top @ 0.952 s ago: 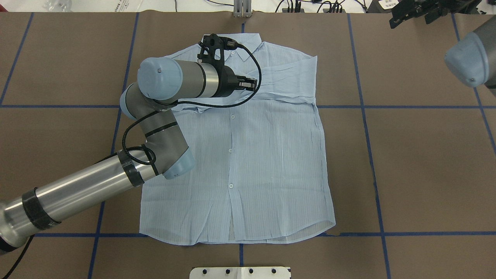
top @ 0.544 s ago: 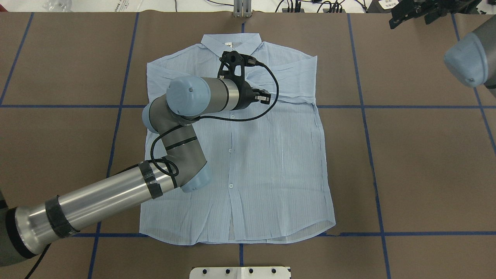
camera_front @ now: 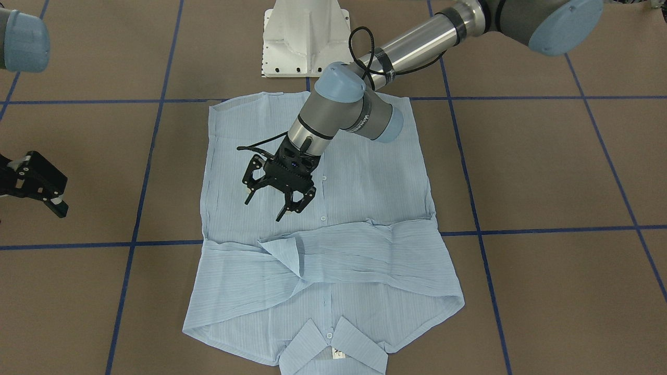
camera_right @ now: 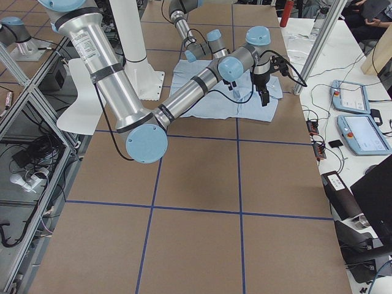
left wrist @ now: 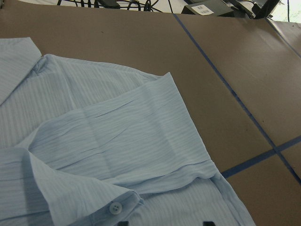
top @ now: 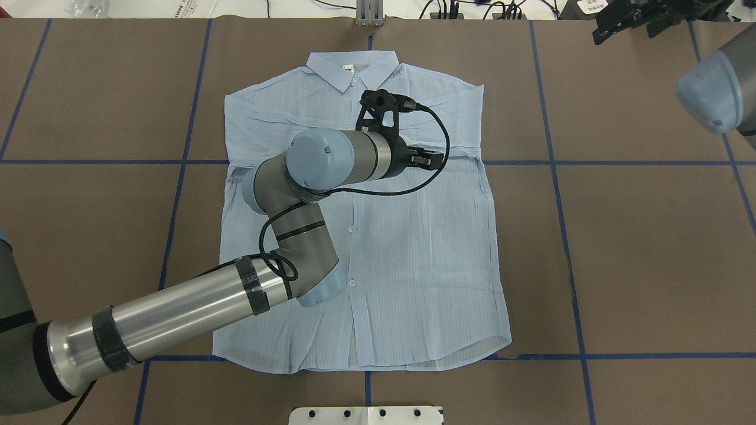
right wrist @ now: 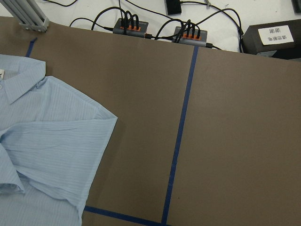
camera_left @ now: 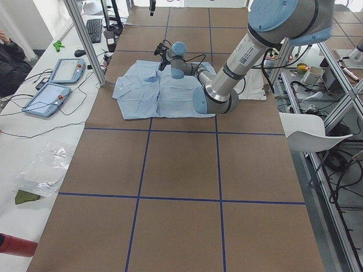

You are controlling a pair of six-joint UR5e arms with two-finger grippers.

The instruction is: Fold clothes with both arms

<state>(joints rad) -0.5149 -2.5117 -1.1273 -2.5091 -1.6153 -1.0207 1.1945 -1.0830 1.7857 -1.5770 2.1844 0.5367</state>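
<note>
The light blue striped shirt (camera_front: pixel 365 177) (top: pixel 413 248) lies flat, front up and buttoned, on the brown table. Its collar (top: pixel 351 68) points away from the robot. Both sleeves are folded across the chest (left wrist: pixel 117 136). My left gripper (camera_front: pixel 267 207) (top: pixel 428 159) hovers just above the shirt's chest, right of the button line. It is open and holds nothing. My right gripper (camera_front: pixel 36 182) (top: pixel 626 23) is off the cloth, beyond the shirt's left shoulder. It looks open and empty. The right wrist view shows that shoulder and sleeve (right wrist: pixel 47 127).
The white pedestal base (camera_front: pixel 305 36) stands at the robot's edge of the table. Blue tape lines (top: pixel 555 177) grid the brown surface. Power strips and cables (right wrist: pixel 127 26) line the far edge. Tablets (camera_left: pixel 48 96) lie beside the table. A person (camera_left: pixel 8 62) sits near them.
My left arm has swung right and slightly toward the robot, from near the collar to right of the button line. It has opened. The shirt and right arm have not moved.
</note>
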